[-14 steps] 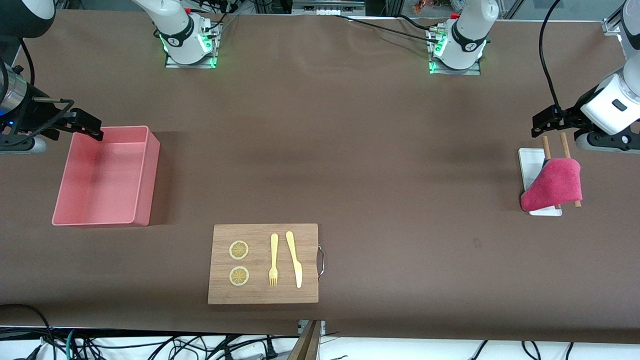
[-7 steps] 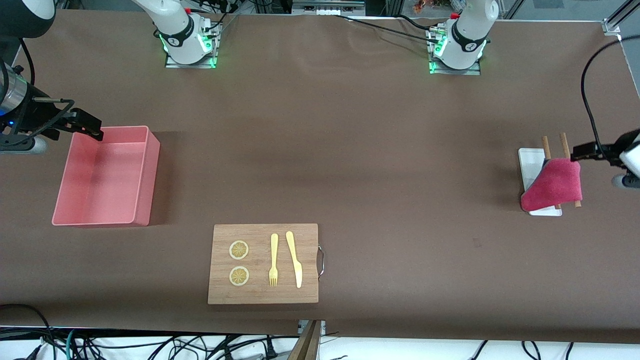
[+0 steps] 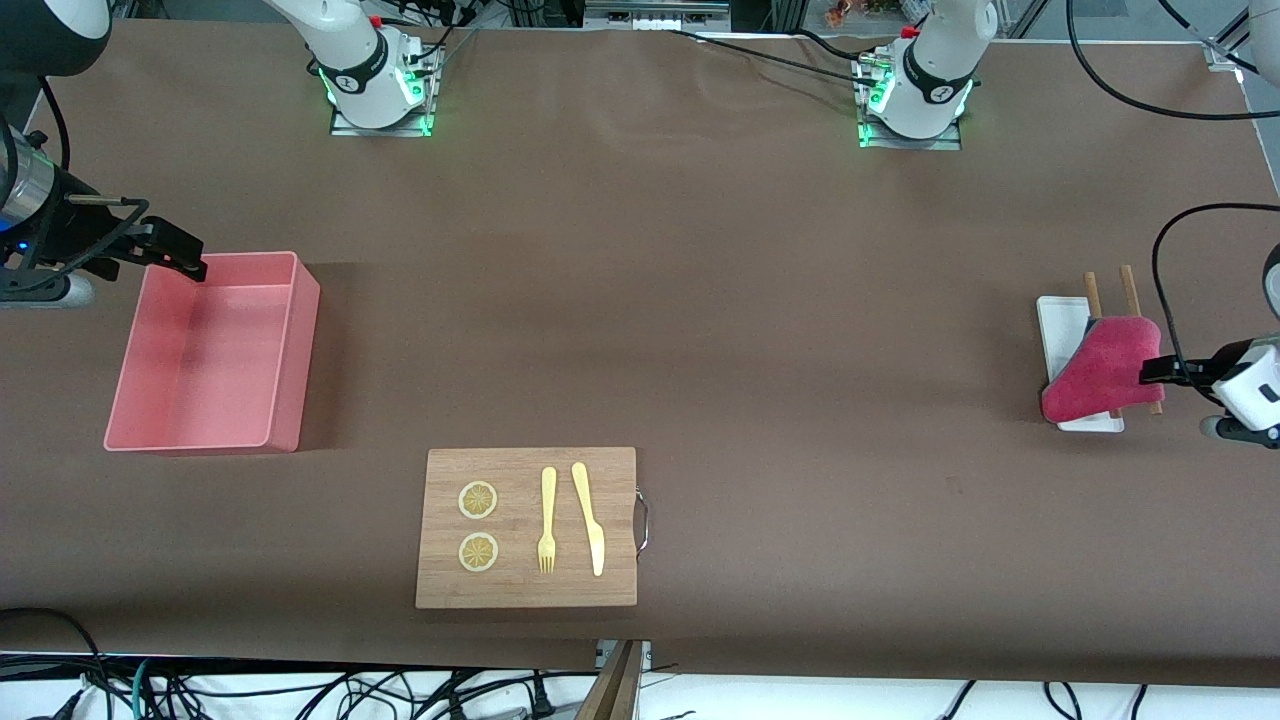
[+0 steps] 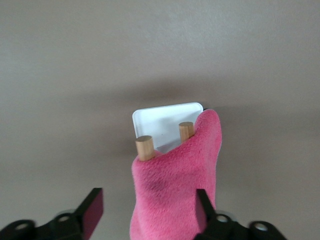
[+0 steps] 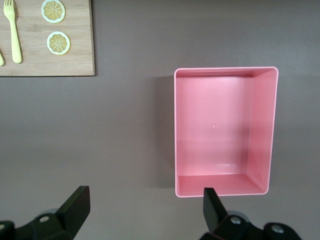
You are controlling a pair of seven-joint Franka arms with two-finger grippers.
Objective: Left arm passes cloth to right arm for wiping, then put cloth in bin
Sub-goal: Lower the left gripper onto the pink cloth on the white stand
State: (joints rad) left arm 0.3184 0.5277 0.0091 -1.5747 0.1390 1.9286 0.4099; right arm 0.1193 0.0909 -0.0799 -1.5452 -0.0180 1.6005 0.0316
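Worktop (image 3: 700, 300): brown covering, carrying all items listed below.

Bin (image 3: 290, 345): salmon-pink rectangular box with straight walls, standing at the right arm's end of the worktop. Nothing is seen inside it.

Cutting board (image 3: 527, 590): wooden, with a metal handle at one end, lying nearer the front camera than the bin, roughly mid-worktop. On it lie two lemon slices (image 3: 478, 500), a yellow fork (image 3: 547, 520) and a yellow knife (image 3: 588, 515).

Right gripper (image 3: 175, 250): over the bin's wall at the edge farthest from the front camera, on an arm that waits. In the right wrist view its fingers (image 5: 75, 205) stand wide apart with nothing between them, and the bin lies below.

White tray (image 3: 1058, 325): small, at the left arm's end of the worktop. Two wooden pegs (image 3: 1093, 293) rise from it.

Cloth (image 3: 1100, 370): crimson-pink, fuzzy, draped over the two pegs and hanging down over the tray.

Left gripper (image 3: 1160, 370): low at the cloth's edge on the side toward the left arm's end of the worktop. In the left wrist view its fingers (image 4: 92, 210) stand apart, one on each side of the hanging cloth; one finger lies against the cloth's edge, the other is clear of it. The jaws have not closed on the fabric, and the cloth rests on the pegs.
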